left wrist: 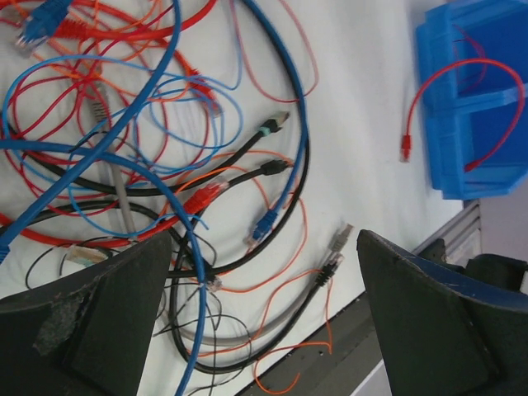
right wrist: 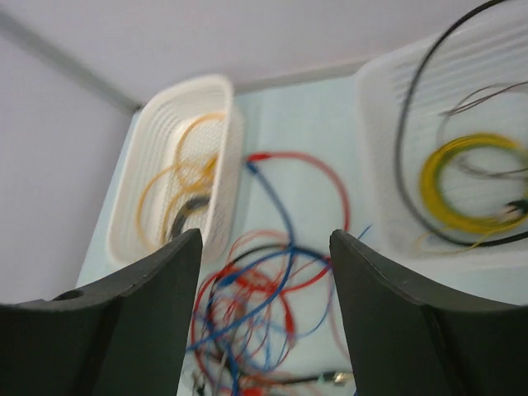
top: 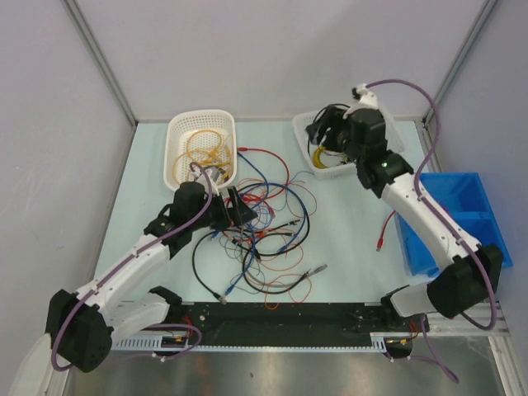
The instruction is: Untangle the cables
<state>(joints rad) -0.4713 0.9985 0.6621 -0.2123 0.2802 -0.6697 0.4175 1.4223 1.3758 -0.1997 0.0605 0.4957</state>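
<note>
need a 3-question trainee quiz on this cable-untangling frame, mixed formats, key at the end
1. True or false: the left gripper is shut on a cable in the tangle.
2. Where does the yellow coil lie? A) left basket B) right tray C) loose on the table
3. The red cable with its plug out on the table loops into a bin of what colour?
Key: 1 false, its jaws stand wide open with nothing between them; 2 B; 3 blue.
</note>
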